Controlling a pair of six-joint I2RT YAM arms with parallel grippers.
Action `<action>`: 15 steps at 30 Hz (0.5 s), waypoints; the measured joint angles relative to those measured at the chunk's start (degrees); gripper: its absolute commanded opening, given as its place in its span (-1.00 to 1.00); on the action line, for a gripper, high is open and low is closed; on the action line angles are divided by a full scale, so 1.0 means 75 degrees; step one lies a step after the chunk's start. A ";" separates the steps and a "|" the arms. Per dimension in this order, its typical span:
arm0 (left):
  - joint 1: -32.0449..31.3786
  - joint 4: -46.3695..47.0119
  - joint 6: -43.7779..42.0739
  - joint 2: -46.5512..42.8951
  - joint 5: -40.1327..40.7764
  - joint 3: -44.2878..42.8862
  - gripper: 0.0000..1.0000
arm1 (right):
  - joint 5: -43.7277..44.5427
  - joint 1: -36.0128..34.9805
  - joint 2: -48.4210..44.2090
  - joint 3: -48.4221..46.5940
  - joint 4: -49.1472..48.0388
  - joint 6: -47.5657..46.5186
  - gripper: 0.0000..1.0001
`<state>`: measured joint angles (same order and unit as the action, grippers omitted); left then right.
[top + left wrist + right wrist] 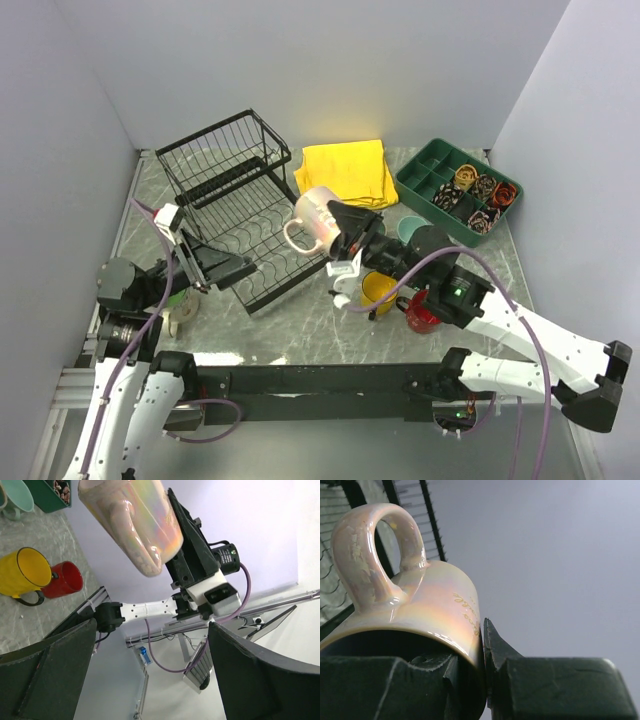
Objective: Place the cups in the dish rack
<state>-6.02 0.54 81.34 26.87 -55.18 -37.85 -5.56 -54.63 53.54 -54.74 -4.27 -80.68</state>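
The black wire dish rack [235, 205] stands just left of the right gripper [342, 228] and beyond the left gripper [218, 268], whose jaws are wide apart and hold nothing. The right gripper is clamped on the rim of a cream cup [318, 222], which is held clear of the tabletop [300, 330] on its side, beside the rack. The cup is glossy and pearly, with a loop handle. A yellow cup [378, 290] and a red cup [422, 312] sit below the right gripper.

Top view high, looking down; left wrist looks up sideways; right wrist close-up; all share cream mug [318, 218].
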 measured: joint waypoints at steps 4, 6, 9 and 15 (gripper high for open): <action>-0.0221 -0.0184 -0.0230 0.0187 0.0029 -0.0041 0.87 | -0.0382 -0.0332 0.0157 0.0137 -0.0595 -0.0597 -1.00; -0.0358 -0.0286 -0.0356 0.0309 0.0093 -0.0073 0.76 | -0.0577 -0.0481 0.0198 0.0210 -0.0988 -0.0889 -1.00; -0.0615 -0.0291 -0.0396 0.0455 0.0210 -0.0079 0.73 | -0.0857 -0.0676 0.0280 0.0373 -0.1620 -0.1297 -1.00; -0.1355 -0.0210 -0.0472 0.0659 0.0423 -0.0146 0.72 | -0.1151 -0.0976 0.0758 0.0615 -0.2352 -0.1804 -1.00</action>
<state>-16.19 -1.04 77.80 31.81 -52.01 -38.94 -14.20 -61.95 59.22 -50.13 -21.91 -94.21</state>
